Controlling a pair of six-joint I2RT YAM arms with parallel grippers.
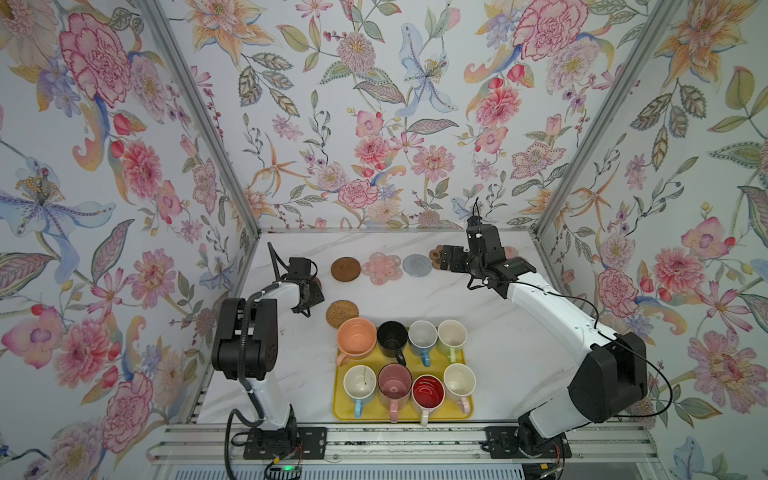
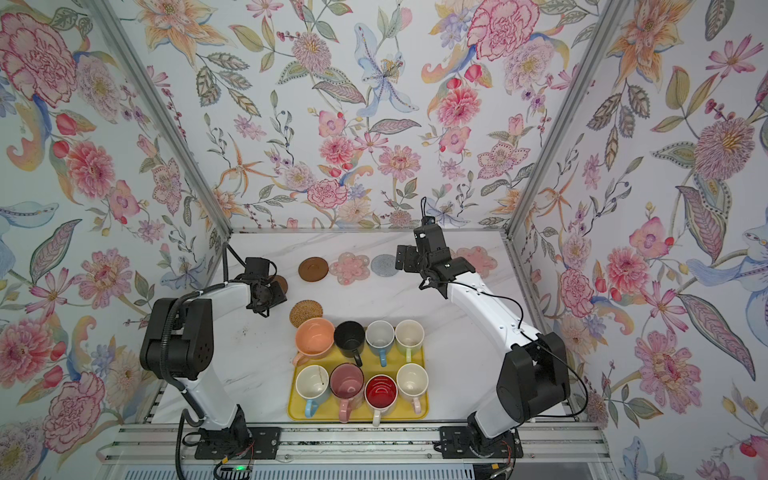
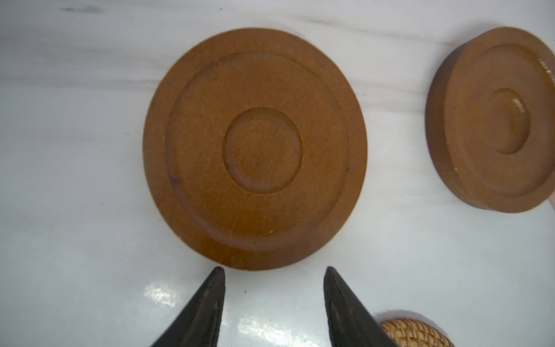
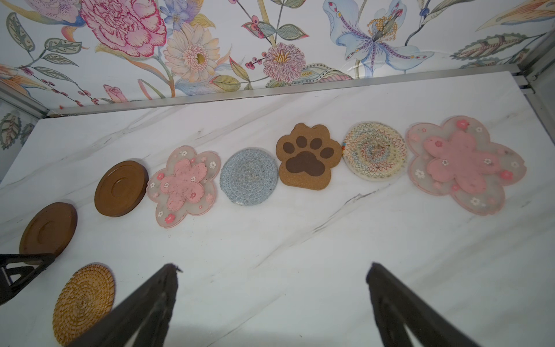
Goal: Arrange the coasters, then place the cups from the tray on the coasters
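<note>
Left end effector (image 3: 274,273) parted, brown disc coaster (image 3: 255,147), concentric grooves

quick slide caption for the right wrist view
Open right gripper over the marble table, eight coasters laid out ahead, brown paw coaster among them.

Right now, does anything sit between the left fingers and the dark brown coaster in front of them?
Nothing visible. The left gripper has its fingers open just short of the dark brown disc, bare marble between. The rattan coaster lies off to one side.
</note>
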